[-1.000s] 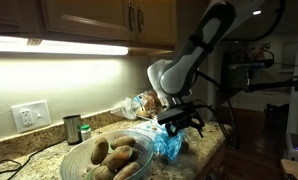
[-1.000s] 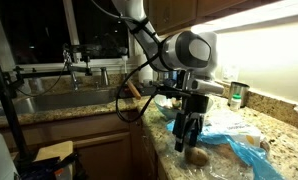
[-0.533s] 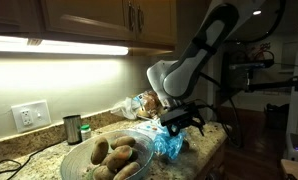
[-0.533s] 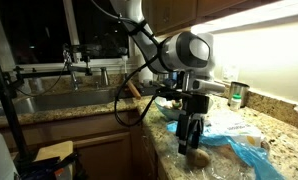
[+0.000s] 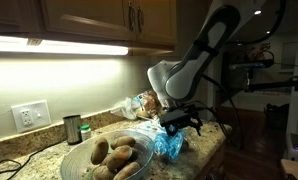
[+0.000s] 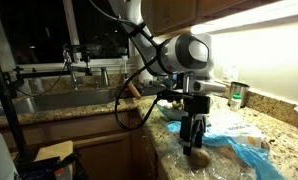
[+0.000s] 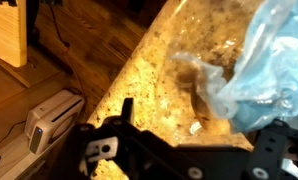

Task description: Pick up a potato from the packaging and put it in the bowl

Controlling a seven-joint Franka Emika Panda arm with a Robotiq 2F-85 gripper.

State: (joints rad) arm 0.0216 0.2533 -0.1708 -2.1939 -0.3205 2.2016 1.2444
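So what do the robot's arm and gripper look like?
The arm is pale grey-white, with rounded, bulbous joint housings and darker sections between them. Black cables loop off it. The gripper is black and blocky, with two slim fingers.

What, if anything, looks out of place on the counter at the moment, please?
One potato appears to lie on the granite counter, covered by the clear part of the crumpled blue packaging and close to the counter's edge, right under the open gripper. Nothing looks spilled or broken.
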